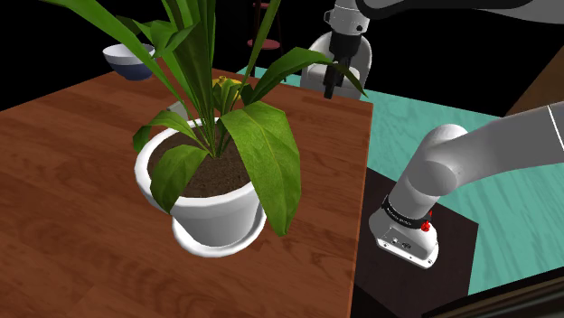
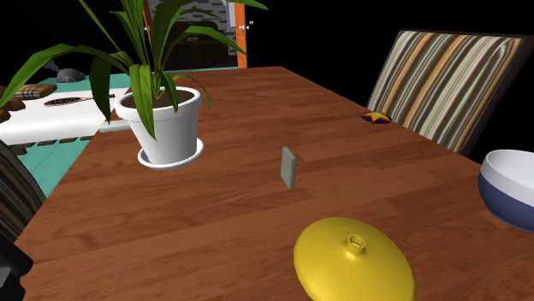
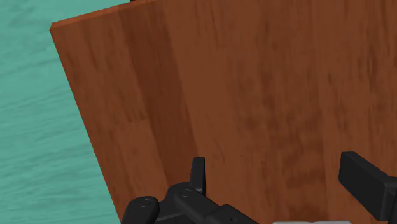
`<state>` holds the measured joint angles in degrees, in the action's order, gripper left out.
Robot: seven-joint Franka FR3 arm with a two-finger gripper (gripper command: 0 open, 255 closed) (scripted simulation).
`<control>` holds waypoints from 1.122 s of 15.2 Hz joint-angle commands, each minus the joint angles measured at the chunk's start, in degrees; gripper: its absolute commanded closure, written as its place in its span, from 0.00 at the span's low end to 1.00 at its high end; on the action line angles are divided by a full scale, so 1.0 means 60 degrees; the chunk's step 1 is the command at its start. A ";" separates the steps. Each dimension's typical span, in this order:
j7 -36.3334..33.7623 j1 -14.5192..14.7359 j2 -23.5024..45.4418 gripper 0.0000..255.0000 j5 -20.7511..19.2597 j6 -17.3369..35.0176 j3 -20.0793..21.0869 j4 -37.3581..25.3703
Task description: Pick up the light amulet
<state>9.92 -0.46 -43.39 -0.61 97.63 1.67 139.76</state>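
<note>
Gripper: The black gripper (image 1: 332, 83) hung over a corner of the wooden table (image 1: 72, 199), with teal floor (image 3: 38, 127) beside it. Its fingers (image 3: 198, 170) were spread wide and clasped nothing.
Amulet: A small pale grey slab, taken to be the light amulet (image 2: 288, 168), stood on edge mid-table between the pot and the lid, touching neither.
Pot: A white pot (image 2: 167, 128) on a white saucer (image 2: 171, 159) held dark soil (image 1: 221, 176) and a broad-leaved green plant (image 1: 267, 154).
Bowl: A white bowl (image 2: 513, 186) with a blue lower half sat by the table's edge; its contents could not be seen.
Lid: A yellow domed lid (image 2: 353, 261) lay knob-up near the amulet.
</note>
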 commanded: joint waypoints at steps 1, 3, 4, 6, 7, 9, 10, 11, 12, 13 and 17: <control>0.0000 0.0000 0.0000 0.00 0.0000 0.0000 0.0000 0.0000; -0.0445 0.0130 0.0469 0.00 0.0241 0.0143 0.0359 -0.0308; -0.0664 0.0186 0.0715 0.00 0.0348 0.0212 0.0535 -0.0478; -0.1097 0.0282 0.1227 0.00 0.0537 0.0342 0.0881 -0.0853; -0.1312 0.0325 0.1493 0.00 0.0617 0.0402 0.1049 -0.1057; -0.1743 0.0399 0.2043 0.00 0.0744 0.0509 0.1377 -0.1498; -0.1960 0.0433 0.2326 0.00 0.0790 0.0557 0.1535 -0.1735; -0.2177 0.0462 0.2615 0.00 0.0826 0.0599 0.1693 -0.1982; -0.2394 0.0488 0.2910 0.00 0.0851 0.0635 0.1848 -0.2241; -0.2613 0.0512 0.3211 0.00 0.0864 0.0666 0.2002 -0.2511; -0.3506 0.0607 0.4472 0.00 0.0792 0.0725 0.2587 -0.3705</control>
<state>-9.63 3.02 -18.58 4.31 102.18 16.28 119.76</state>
